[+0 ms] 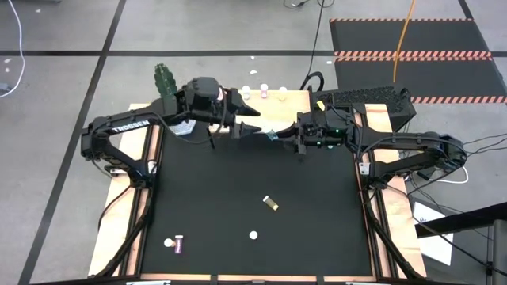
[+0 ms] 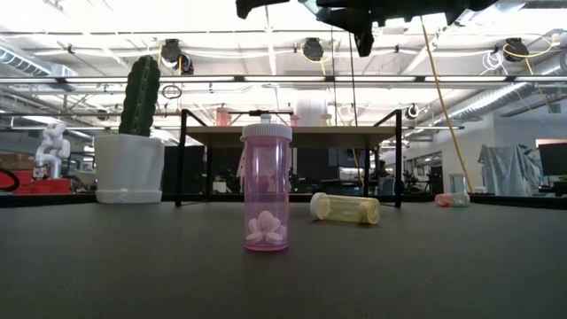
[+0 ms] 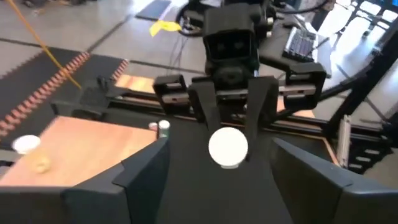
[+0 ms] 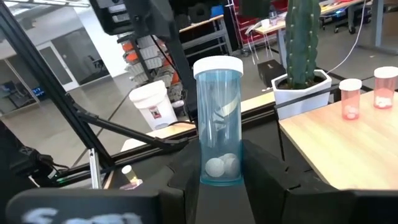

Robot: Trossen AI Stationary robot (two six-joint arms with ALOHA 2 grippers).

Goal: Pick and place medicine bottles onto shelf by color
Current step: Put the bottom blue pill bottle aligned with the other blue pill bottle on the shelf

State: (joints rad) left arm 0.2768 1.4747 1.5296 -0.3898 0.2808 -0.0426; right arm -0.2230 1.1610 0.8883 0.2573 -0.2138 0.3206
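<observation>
Green cactus (image 1: 164,78): sits in its white pot at the far left corner, just off the shelf (image 1: 297,100), not part of the job.
Left gripper (image 1: 247,119): up over the far edge of the black mat (image 1: 253,198), fingers spread wide and empty, pointing at the other arm.
Blue bottle (image 4: 219,121): pinched low on its body between the right gripper's (image 1: 279,136) fingers, cap toward the left gripper, mid-air between the two arms. Looks like a handoff to me.
Handling: clear hard plastic, a few pills inside, so light and stiff but slick and round. I'd grab across the body just under the cap.
Shelf: a couple of pink bottles (image 4: 351,98) already standing on it.
Still on the mat: yellow bottle (image 1: 271,203) lying down, pink one (image 2: 267,189) upright, purple one (image 1: 178,245) near the front-left.
</observation>
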